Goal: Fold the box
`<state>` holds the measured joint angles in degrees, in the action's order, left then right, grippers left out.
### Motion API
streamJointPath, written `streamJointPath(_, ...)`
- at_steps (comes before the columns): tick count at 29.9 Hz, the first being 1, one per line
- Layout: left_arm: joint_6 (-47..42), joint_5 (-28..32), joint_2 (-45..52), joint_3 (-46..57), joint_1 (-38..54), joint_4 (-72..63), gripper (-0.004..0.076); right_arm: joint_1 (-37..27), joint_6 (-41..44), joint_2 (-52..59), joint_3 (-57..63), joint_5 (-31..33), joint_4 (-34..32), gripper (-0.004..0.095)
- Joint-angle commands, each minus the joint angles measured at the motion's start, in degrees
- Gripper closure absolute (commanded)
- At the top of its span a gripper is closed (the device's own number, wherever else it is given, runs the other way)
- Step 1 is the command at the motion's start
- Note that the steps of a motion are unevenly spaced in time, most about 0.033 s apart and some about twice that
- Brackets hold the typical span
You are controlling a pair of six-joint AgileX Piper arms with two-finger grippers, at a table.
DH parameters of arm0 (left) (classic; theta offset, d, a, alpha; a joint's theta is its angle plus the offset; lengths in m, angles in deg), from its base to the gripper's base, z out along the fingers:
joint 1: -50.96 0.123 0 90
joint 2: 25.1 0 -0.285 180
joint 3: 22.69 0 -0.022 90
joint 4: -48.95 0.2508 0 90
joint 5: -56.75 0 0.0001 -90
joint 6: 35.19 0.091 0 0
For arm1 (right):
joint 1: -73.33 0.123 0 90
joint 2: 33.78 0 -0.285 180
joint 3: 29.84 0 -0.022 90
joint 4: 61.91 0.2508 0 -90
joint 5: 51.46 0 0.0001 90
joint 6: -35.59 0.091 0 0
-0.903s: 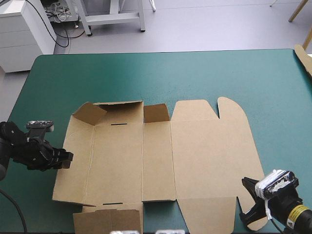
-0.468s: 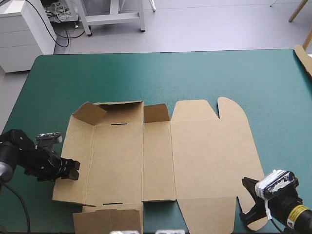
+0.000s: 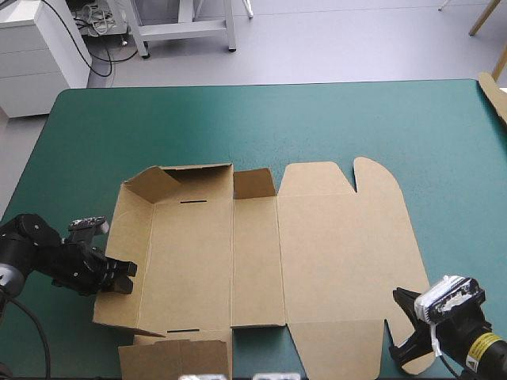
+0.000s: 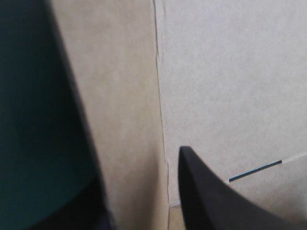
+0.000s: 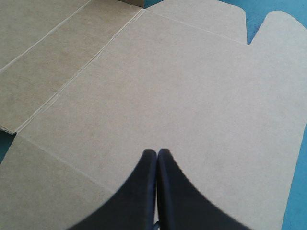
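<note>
We see the box mostly flat on the table. Our left gripper, fingers spread, straddles its raised left wall. Our right gripper, pressed together, sits over its near right corner.

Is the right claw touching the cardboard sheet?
No: the right wrist view shows the right gripper shut over the box, held above the cardboard.

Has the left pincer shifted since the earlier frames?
Yes. The left pincer has gone inward, away from the table's left edge, raising the box's left wall.
</note>
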<state>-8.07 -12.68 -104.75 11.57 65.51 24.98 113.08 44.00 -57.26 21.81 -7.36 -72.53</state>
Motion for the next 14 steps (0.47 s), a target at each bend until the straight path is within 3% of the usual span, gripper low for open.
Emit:
streamJointPath(1,3.24,-3.99,0.94,-1.15,0.04,-2.18,0.0706,-0.09,-0.03,-0.56,-1.41,-3.92,-0.67,0.0929)
streamJointPath(8,4.19,-0.68,0.94,-2.10,0.04,-0.08,0.0731,-0.09,-0.03,-0.56,-1.41,-3.92,-0.67,0.0929)
streamJointPath(14,4.32,4.59,0.94,-11.66,-2.99,8.18,0.0731,-0.09,-0.03,-0.56,-1.41,-3.92,-0.67,0.0929)
